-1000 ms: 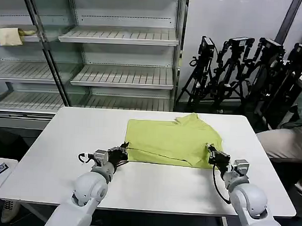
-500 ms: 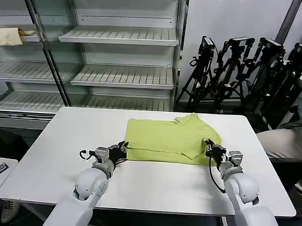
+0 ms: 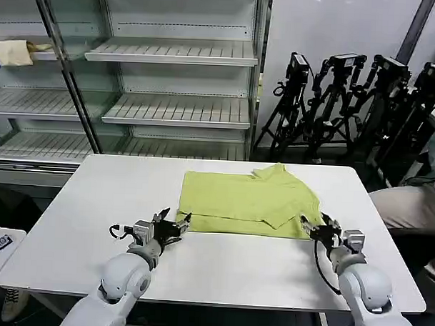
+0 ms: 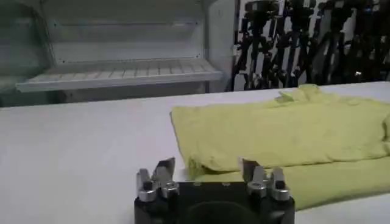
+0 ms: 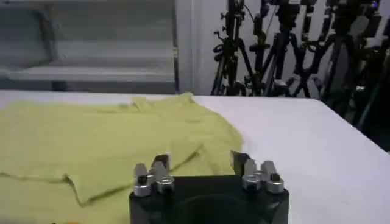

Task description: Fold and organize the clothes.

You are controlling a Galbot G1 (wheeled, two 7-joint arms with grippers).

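Left gripper (image 3: 174,223) and right gripper (image 3: 319,224), both spread and empty, rest at the near corners of one lime T-shirt (image 3: 248,200), folded flat on a white table (image 3: 79,222). Behind: bare metal shelves (image 3: 176,110) and several black tripods (image 3: 348,103).

Released the T-shirt (image 3: 246,202) at both near corners. Left gripper (image 3: 174,222) and right gripper (image 3: 318,224) opened, drawn back off the hem toward the table's near edge.
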